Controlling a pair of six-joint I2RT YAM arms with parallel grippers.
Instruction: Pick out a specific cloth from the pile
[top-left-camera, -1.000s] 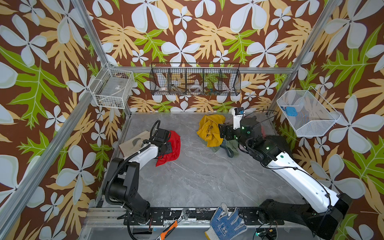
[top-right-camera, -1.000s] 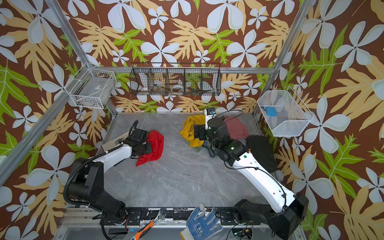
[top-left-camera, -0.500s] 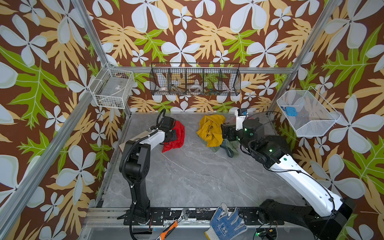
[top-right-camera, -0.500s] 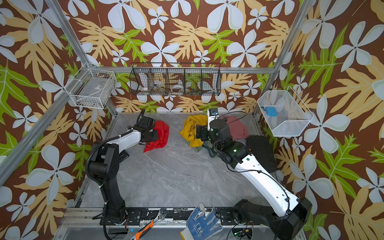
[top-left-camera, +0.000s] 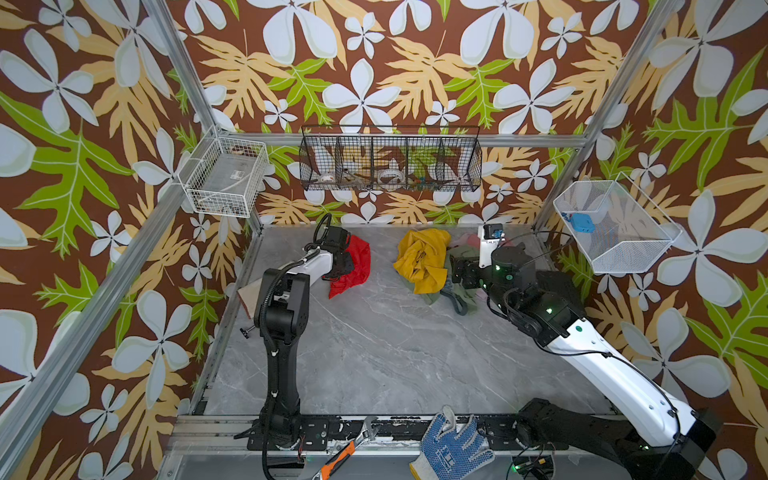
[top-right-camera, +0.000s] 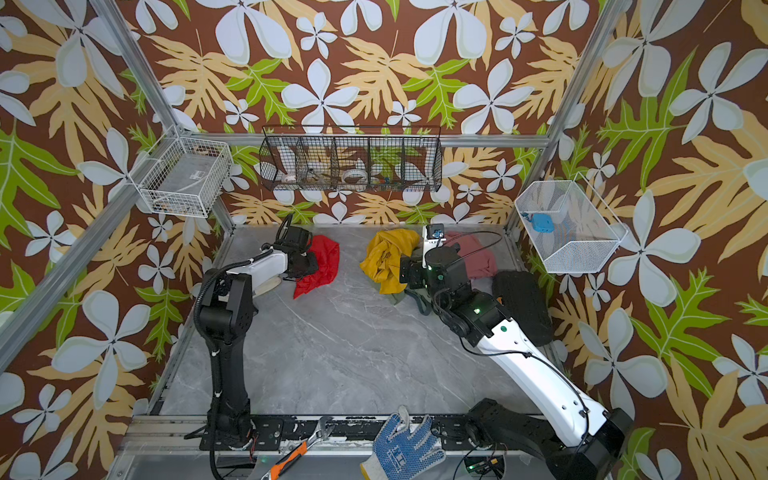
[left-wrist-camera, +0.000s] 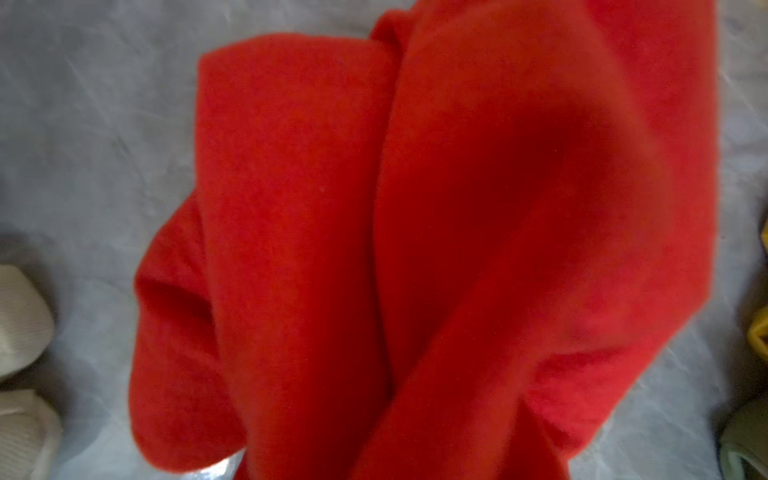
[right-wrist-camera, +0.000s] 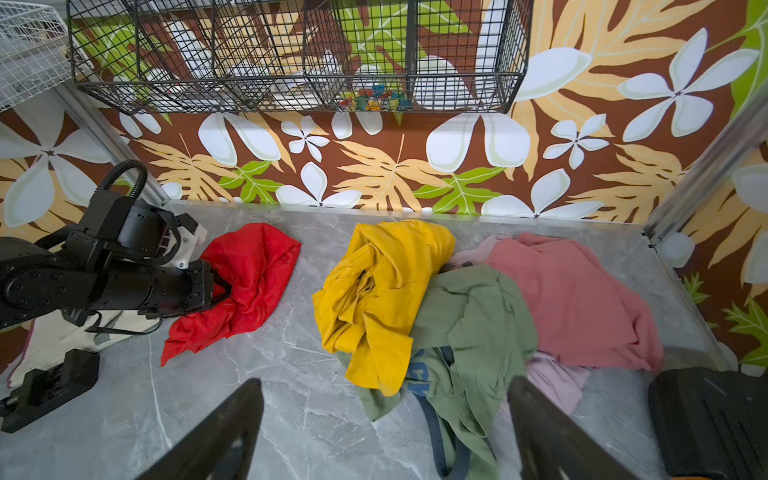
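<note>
Tabletop (top-left-camera: 374, 353), left end effector (right-wrist-camera: 218, 286) half-hidden in cloth (right-wrist-camera: 249, 274)

Both top views: mounted high at the front, aimed down & toward the back wall, far off. They share nearly the same whole scene: grey marble-look tabletop (top-left-camera: 374, 353), black wire basket on back wall (top-left-camera: 390, 158).

Left wrist cam: v. close, looks onto bright red thin cloth (left-wrist-camera: 415, 249), which fills most of the frame, blurry.

Right wrist cam: well above the tabletop, faces the back wall past right gripper (right-wrist-camera: 384, 381) & its dark fingers (right-wrist-camera: 224, 432). Shares w/ top views the red cloth, heap of mustard-yellow, olive-green & pink cloths (right-wrist-camera: 457, 311), and basket.
</note>
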